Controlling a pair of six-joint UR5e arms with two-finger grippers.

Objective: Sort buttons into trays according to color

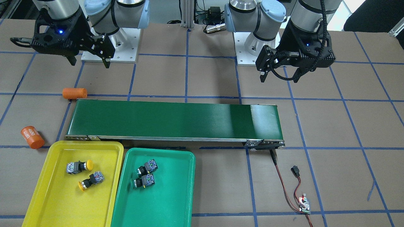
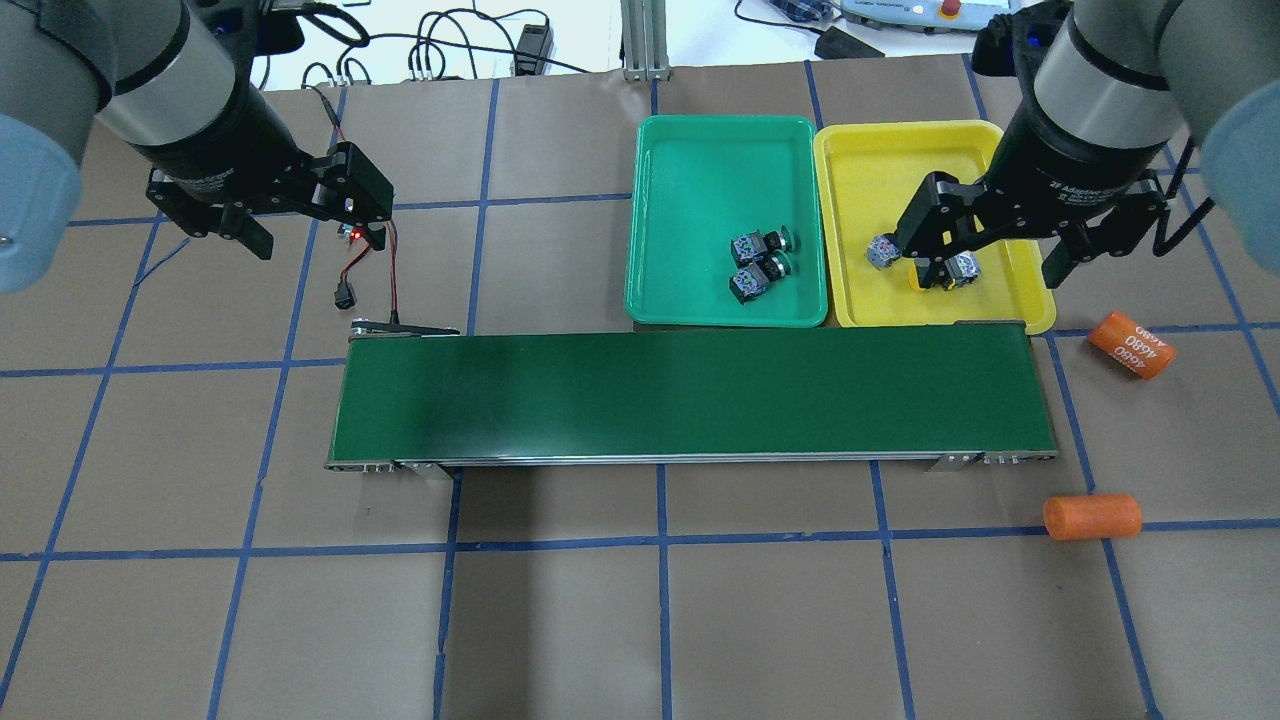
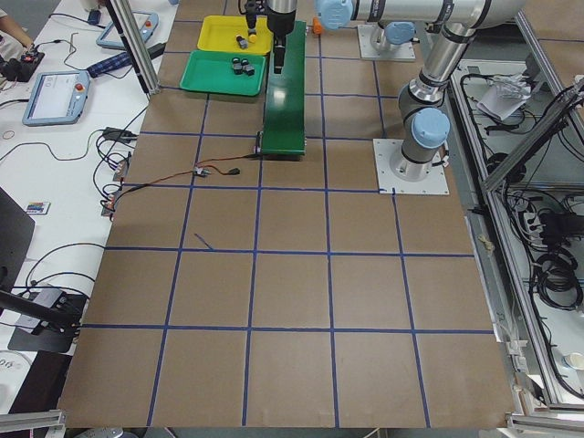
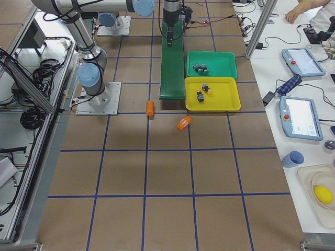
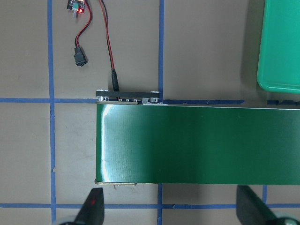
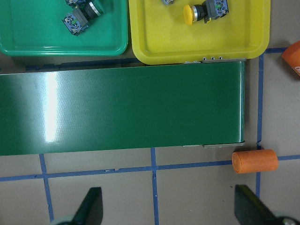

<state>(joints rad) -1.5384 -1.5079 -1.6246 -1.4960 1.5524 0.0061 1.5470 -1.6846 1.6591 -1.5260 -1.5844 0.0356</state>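
Note:
Two yellow buttons (image 1: pixel 79 166) (image 1: pixel 91 180) lie on their sides in the yellow tray (image 1: pixel 56 201). Two green buttons (image 1: pixel 146 167) (image 1: pixel 143 181) lie in the green tray (image 1: pixel 164 205). In the overhead view the green pair (image 2: pixel 760 262) sits near the green tray's (image 2: pixel 690 160) near edge. My right gripper (image 2: pixel 988 275) is open and empty above the belt's right part. My left gripper (image 2: pixel 318 240) is open and empty, high above the belt's left part. The right wrist view shows one yellow button (image 6: pixel 204 10) and a green one (image 6: pixel 79 18).
The long dark-green conveyor belt (image 2: pixel 690 395) lies just in front of both trays. Two orange cylinders, one marked 4680 (image 2: pixel 1130 345) (image 2: pixel 1092 517), lie on the table off the belt's right end. A small controller board with red and black wires (image 2: pixel 350 240) lies by the belt's left end.

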